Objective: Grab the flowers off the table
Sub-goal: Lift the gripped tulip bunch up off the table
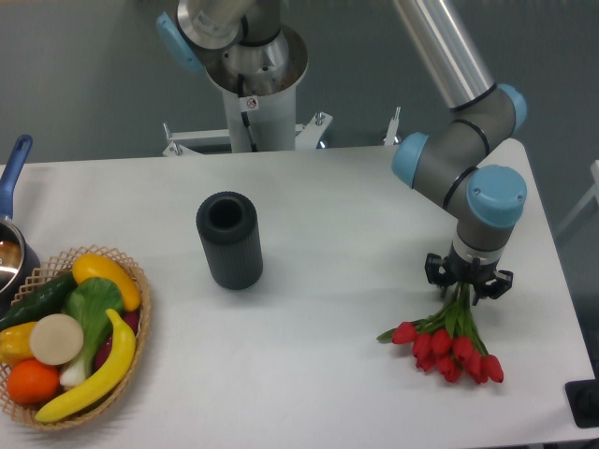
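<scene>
The flowers are a bunch of red tulips lying on the white table at the right front. Their buds point toward the front edge and their green stems run back toward the arm. My gripper points straight down over the upper end of the stems, close to the tabletop. Its black fingers stand on either side of the stems and look open. The stem tips are hidden under the gripper, so contact does not show.
A dark grey ribbed cylinder stands upright at the table's middle left. A wicker basket of fruit and vegetables sits at the front left, with a blue-handled pot behind it. The table's right edge lies near the flowers.
</scene>
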`<action>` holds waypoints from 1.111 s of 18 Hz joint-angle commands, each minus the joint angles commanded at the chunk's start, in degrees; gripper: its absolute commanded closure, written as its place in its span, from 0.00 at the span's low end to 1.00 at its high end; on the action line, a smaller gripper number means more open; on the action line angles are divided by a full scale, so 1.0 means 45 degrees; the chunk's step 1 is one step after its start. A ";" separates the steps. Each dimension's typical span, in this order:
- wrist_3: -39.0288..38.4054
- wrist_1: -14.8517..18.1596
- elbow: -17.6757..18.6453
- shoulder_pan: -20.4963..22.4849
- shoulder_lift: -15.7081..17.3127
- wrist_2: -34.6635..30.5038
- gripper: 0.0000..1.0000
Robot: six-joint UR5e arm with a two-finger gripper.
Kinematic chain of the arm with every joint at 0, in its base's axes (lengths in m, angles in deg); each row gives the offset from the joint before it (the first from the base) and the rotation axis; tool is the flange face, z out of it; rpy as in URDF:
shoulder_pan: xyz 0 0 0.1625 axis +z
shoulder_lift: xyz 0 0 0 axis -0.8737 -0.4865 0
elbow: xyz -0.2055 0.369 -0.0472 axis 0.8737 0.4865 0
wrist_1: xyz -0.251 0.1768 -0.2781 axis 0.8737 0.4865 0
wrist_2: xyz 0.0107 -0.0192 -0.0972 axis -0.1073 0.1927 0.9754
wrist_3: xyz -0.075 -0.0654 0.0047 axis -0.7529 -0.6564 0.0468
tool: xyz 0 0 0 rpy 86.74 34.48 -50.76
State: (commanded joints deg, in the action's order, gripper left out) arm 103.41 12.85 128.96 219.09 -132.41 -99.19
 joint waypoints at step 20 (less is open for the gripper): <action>0.2480 0.4296 -0.2753 0.0723 0.1231 -0.0077 1.00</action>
State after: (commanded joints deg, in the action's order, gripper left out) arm 114.57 32.18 116.57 222.34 -126.87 -99.54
